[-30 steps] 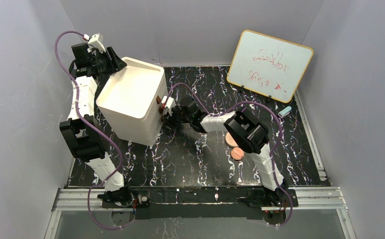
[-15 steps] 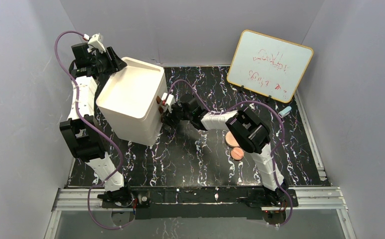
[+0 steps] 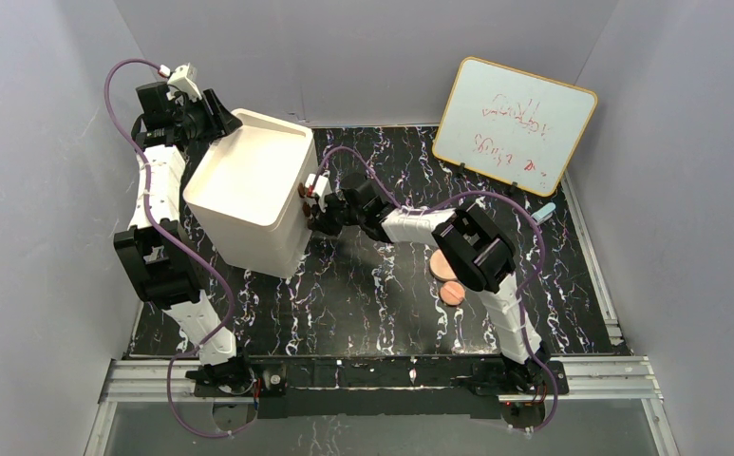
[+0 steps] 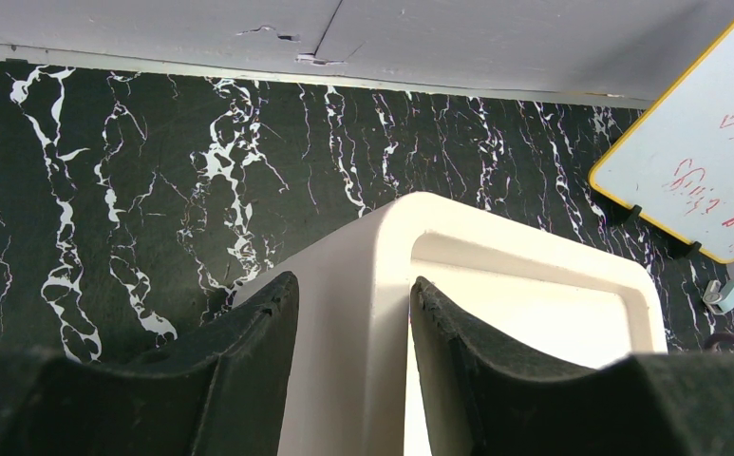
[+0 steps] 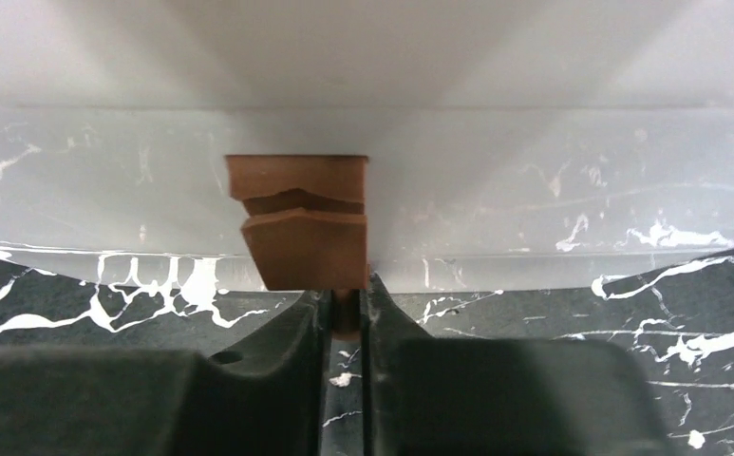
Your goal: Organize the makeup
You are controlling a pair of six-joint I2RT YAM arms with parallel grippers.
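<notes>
A white box with drawers stands at the back left. My left gripper is shut on its back wall, one finger outside and the other inside. My right gripper reaches the box's front face. In the right wrist view, the right gripper is shut on the stem of a brown drawer knob. Of the makeup, two copper-pink discs show, the larger and the smaller, the larger partly hidden behind my right arm. Other makeup is out of view.
A whiteboard with red scribbles leans at the back right. A small light-blue cylinder lies below it. Grey walls enclose the black marbled table on three sides.
My right gripper has slid closer to the box's front face and shut on the brown knob. The left arm and the box have not moved.
</notes>
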